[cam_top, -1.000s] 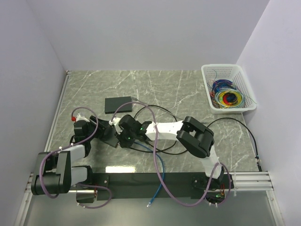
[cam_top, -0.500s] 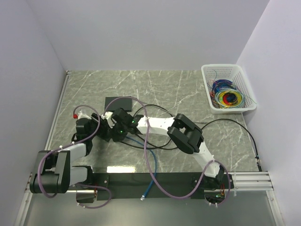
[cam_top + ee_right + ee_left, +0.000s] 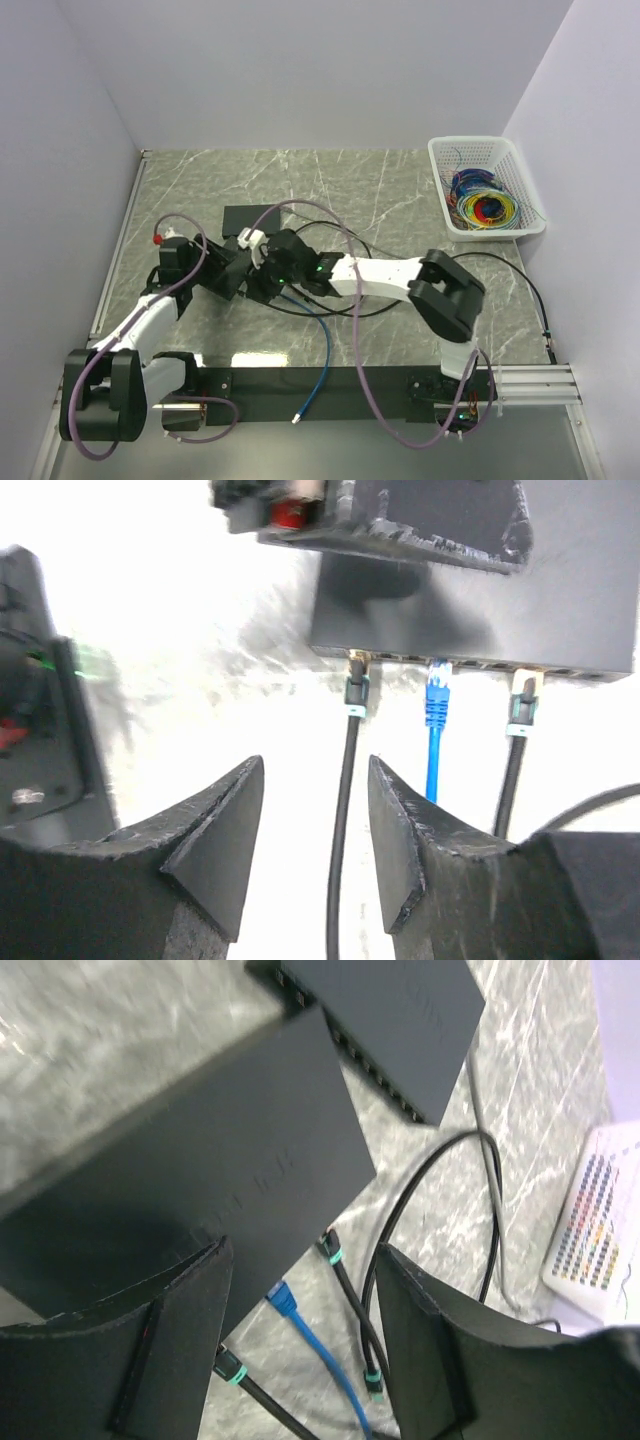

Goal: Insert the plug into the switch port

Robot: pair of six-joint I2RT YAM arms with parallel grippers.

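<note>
The right gripper [image 3: 313,780] has been opened and lifted away from the switch [image 3: 560,600]. The blue plug [image 3: 436,695] is now seen seated in a port, free of the fingers. The right elbow [image 3: 447,297] has been swung out toward 3 o'clock. The cable end [image 3: 294,418] has been dragged toward 9 o'clock. The left arm [image 3: 150,315] has been stretched out, and the left gripper [image 3: 303,1250] raised slightly.

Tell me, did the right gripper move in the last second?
Yes. In the top view the right gripper first slid left, then backed off to the right, ending higher than before.
</note>
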